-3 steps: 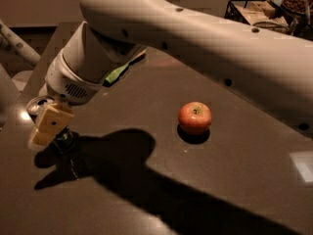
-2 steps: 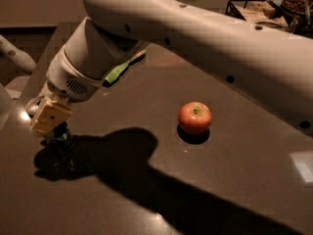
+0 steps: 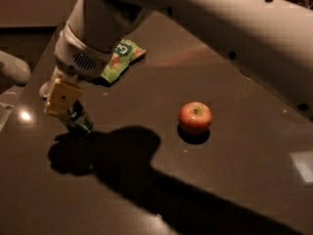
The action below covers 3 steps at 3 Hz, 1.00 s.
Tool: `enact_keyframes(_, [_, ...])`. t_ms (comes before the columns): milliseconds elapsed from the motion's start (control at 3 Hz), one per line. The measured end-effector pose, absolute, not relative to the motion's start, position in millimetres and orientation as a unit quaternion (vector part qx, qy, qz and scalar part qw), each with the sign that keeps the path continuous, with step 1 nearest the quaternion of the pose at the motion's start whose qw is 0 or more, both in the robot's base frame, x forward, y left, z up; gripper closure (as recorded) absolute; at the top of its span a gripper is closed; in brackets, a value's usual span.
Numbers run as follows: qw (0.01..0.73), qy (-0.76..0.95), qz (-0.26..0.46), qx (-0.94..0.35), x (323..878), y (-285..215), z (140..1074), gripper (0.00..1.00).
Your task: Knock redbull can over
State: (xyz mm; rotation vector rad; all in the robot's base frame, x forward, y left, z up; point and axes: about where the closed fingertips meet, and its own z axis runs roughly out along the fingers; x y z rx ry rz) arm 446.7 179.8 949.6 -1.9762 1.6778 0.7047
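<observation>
Dark glossy table (image 3: 244, 106) carries a red apple (image 3: 195, 117) near centre, a green snack bag (image 3: 122, 60) at 10 o'clock from it, and the redbull can (image 3: 79, 123) at 9 o'clock, with the gripper (image 3: 62, 99) covering the can's top.

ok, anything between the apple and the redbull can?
Nothing: the camera view shows only bare tabletop and the arm's shadow between apple and redbull can. The end effector is down at the can, covering its top.
</observation>
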Motion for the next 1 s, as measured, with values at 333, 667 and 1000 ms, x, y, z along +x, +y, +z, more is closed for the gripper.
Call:
enact_keyframes(333, [0.179,0.619,0.192,-0.74,456.0,150.8,949.0,1.0])
enact_keyframes(667, [0.145,0.614,0.136,-0.764,455.3,133.4,944.8,1.0])
enact_keyframes(1000, [0.122,0.595,0.089,-0.79,445.0,128.5,939.2,1.0])
